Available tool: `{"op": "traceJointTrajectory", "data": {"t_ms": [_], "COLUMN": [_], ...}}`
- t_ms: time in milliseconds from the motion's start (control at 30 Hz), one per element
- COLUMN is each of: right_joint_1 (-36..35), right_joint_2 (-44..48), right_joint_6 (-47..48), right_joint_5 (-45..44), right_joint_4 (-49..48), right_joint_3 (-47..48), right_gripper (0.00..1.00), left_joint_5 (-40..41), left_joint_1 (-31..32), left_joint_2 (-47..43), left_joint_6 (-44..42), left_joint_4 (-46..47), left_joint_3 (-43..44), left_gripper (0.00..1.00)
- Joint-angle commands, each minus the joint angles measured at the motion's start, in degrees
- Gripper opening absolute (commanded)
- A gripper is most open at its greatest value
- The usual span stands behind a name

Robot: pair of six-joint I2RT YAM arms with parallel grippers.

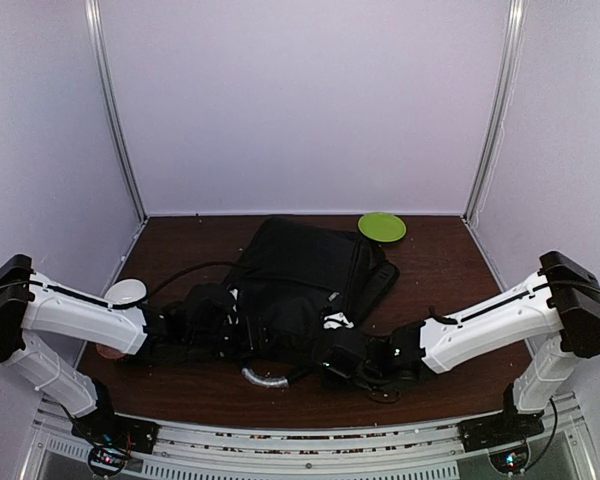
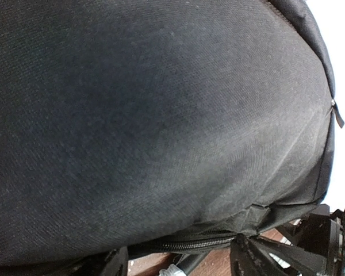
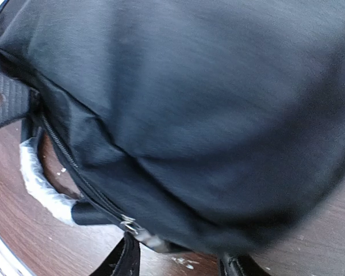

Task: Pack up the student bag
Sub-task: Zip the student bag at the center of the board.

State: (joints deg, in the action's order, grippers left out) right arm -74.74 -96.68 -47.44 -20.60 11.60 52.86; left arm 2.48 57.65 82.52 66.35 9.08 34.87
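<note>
A grey handle is seen nearest, at the front of the student bag, which is laid flat mid-desk. The left pincer and right pincer are set against its near side. It cannot be told whether either is clenched or released. A green disc is noted beyond the bag.

top: bright, even | left wrist: sharp | right wrist: student bag blurred (smeared)

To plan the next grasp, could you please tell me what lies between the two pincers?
The near end of the black backpack, with its grey top handle curling out in front of it; the top external view shows this.
</note>
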Motion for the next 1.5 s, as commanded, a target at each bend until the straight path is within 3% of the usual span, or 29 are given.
{"op": "traceJointTrajectory", "data": {"t_ms": [0,167,300,400,533,733,967,1467], "right_joint_1": [0.5,0.5,0.4,0.5,0.6,5.5,9.1,13.7], "right_joint_2": [4.6,12.3,17.9,17.7,15.5,15.6,12.8,6.0], "right_joint_6": [-2.6,-3.3,5.6,9.8,12.1,12.6,17.0,15.6], "right_joint_5": [-5.2,-6.2,0.6,7.0,10.8,20.7,30.7,34.9], "right_joint_4": [5.7,5.4,-10.7,-16.7,-19.0,-37.5,-40.9,-47.7], "right_joint_3": [-3.0,-8.2,-15.4,-15.8,-13.9,-22.0,-23.4,-24.0], "right_gripper": [0.46,0.46,0.50,0.51,0.49,0.50,0.55,0.52], "left_joint_5": [-0.5,-0.2,-0.4,-0.6,-1.3,-1.4,-0.5,-0.3], "left_joint_1": [-0.4,-0.4,-0.4,-0.4,-0.4,-0.4,-0.4,-0.4], "left_joint_2": [0.3,0.1,0.1,0.4,0.5,-0.3,-1.2,-0.2], "left_joint_6": [-0.5,-0.8,-1.2,-1.5,-1.7,-1.9,-2.8,-2.8], "left_joint_4": [2.9,2.6,2.9,3.0,3.1,3.0,0.9,-0.4], "left_joint_3": [-1.1,-1.2,-1.2,-1.0,-0.9,-1.2,-0.7,0.5], "left_gripper": [0.61,0.60,0.59,0.58,0.57,0.56,0.56,0.55]}}
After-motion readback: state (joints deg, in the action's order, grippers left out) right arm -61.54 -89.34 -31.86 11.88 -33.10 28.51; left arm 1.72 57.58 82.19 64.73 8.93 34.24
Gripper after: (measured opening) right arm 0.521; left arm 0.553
